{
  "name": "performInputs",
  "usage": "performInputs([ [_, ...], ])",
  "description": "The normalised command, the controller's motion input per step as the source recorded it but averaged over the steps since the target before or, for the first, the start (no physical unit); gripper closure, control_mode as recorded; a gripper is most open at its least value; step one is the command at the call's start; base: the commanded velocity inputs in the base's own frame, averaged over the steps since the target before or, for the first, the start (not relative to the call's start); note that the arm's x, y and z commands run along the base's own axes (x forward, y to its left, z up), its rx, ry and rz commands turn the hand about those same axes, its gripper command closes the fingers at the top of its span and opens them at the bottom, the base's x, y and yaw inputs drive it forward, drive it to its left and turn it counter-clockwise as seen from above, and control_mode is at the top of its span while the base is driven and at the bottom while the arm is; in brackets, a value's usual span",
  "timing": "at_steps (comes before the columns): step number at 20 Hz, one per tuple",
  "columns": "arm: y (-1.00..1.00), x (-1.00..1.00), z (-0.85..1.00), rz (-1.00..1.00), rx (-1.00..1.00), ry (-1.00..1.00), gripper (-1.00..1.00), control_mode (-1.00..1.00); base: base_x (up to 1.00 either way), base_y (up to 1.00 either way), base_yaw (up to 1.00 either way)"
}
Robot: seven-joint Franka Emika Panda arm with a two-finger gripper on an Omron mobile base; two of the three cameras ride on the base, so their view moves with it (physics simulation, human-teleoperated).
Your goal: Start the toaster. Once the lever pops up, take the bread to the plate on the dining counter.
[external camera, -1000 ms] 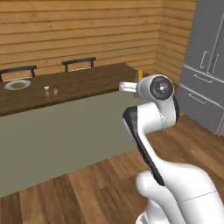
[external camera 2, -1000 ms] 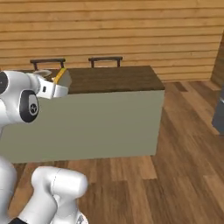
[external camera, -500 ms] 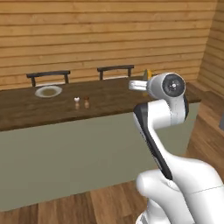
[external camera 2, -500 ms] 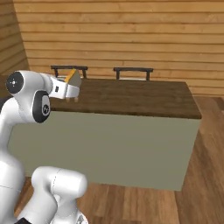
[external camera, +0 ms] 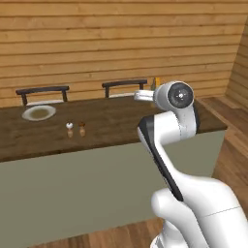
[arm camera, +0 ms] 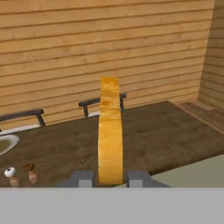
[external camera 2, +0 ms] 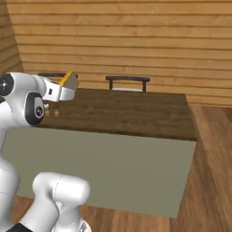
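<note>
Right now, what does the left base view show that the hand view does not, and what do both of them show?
The left base view alone shows the arm's white body in front of the dining counter and the whole round plate.

The hand view alone shows the end effector shut on the bread, seen edge-on and standing upright between the fingers.

Both show the dark counter top, the two small shakers, the two chair backs behind it, and the wooden plank wall.

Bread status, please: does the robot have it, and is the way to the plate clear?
Gripper shut on the bread, held edge-on above the dining counter. Plate far left on the counter, bare. Two small shakers stand near the plate.
</note>
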Motion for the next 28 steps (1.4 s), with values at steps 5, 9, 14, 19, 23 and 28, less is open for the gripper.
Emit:
performInputs([
  [5, 0.00, 0.00, 0.00, 0.00, 0.00, 0.00, 1.00, 1.00, 0.39, -1.00, -0.16],
  [9, 0.00, 0.00, 0.00, 0.00, 0.00, 0.00, 1.00, 1.00, 0.55, -1.00, -0.14],
  [14, 0.00, 0.00, 0.00, 0.00, 0.00, 0.00, 1.00, 1.00, 0.63, -1.00, -0.13],
  [19, 0.00, 0.00, 0.00, 0.00, 0.00, 0.00, 1.00, 1.00, 0.61, -1.00, -0.11],
  [23, 0.00, 0.00, 0.00, 0.00, 0.00, 0.00, 1.00, 1.00, 0.58, -1.00, -0.10],
  [28, 0.00, 0.00, 0.00, 0.00, 0.00, 0.00, 1.00, 1.00, 0.84, -0.82, -0.02],
])
